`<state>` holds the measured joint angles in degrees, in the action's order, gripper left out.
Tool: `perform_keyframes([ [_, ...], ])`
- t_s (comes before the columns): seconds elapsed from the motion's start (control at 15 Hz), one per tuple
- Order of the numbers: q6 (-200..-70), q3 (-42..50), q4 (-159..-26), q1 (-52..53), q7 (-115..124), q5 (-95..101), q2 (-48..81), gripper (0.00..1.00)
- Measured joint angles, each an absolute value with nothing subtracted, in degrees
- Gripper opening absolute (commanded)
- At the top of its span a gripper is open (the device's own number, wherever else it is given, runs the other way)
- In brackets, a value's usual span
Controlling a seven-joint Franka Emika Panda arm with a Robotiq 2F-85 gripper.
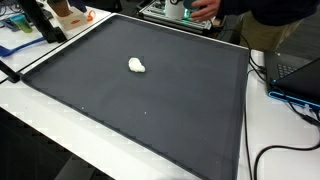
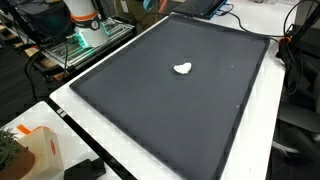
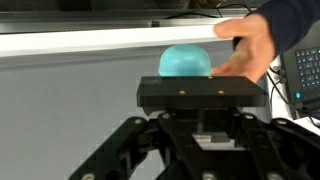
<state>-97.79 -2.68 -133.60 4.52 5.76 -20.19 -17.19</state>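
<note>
Right now the claw (image 3: 200, 92) is up at the far edge of the bench (image 1: 30, 120), past the big black mat (image 1: 150, 110), and its two sides are about half open. Just in front of it, in the wrist view, sits a round teal thing (image 3: 185, 62). A person's hand (image 3: 250, 48) is touching the teal thing from the side. I cannot tell if the claw pinches the teal thing or is only very close to it, because the claw's black body hides the bottom of it. I think this is the step where the hand and the claw meet at the teal thing. A next move would call for care: the hand is right there, so the claw should go slow, and if it has no hold it must open wider before it can grab. Well apart from all this, a small white lump (image 1: 136, 66) lies alone near the middle of the mat, with nothing touching it. The teal thing may be a ball or a bowl turned over; I cannot tell which, and I see nothing inside it. A laptop (image 1: 295, 70) sits beside the mat.
</note>
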Motion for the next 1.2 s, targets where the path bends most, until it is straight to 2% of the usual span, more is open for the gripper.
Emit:
perform_keyframes([
  [0.47, -97.8, -2.7, -133.6, 4.5, 5.8, -20.4, -17.2, 0.46],
  [0.53, -97.8, -2.7, -133.6, 4.5, 5.8, -20.4, -17.2, 0.21],
  [0.73, -98.8, -2.7, -133.6, 4.5, 5.3, -19.7, -17.1, 0.21],
  [1.2, -112.8, -3.7, -132.5, 4.5, 2.8, -5.9, -18.1, 0.21],
])
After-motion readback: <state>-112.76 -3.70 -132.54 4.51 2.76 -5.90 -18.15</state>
